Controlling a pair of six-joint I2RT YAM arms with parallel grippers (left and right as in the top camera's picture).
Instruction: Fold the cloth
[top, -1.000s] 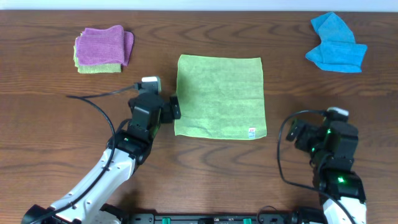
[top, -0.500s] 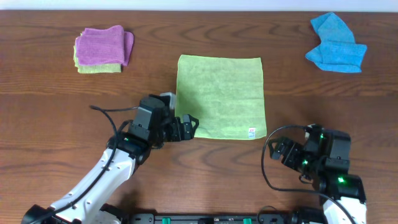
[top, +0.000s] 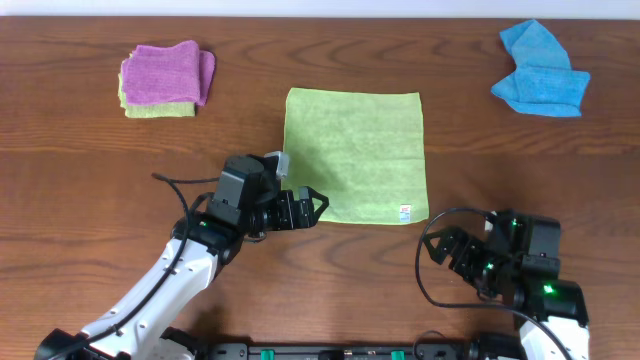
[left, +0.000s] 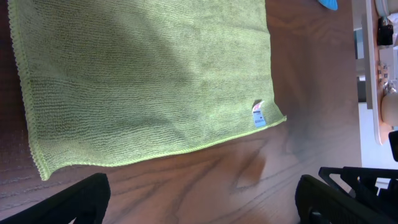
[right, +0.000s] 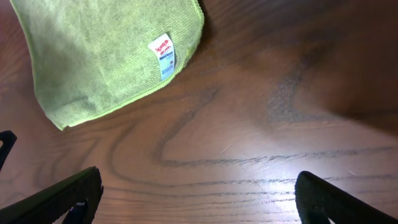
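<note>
Green cloth (top: 353, 155) flat, left fingers (left: 65, 200) and right fingers (right: 59, 194) spread empty; a shallow pinch could miss thin corners, dragging it.

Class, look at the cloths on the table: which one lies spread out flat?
The lime-green cloth in the middle, an open square. The purple cloth is folded; the blue cloth is bunched up.

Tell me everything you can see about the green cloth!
The cloth is lime green, square and fuzzy like microfiber, with a stitched edge. It lies flat and unfolded on the table. A white tag sits at its near right corner. The left tool, open, is at its near left corner; touching cannot be told.
</note>
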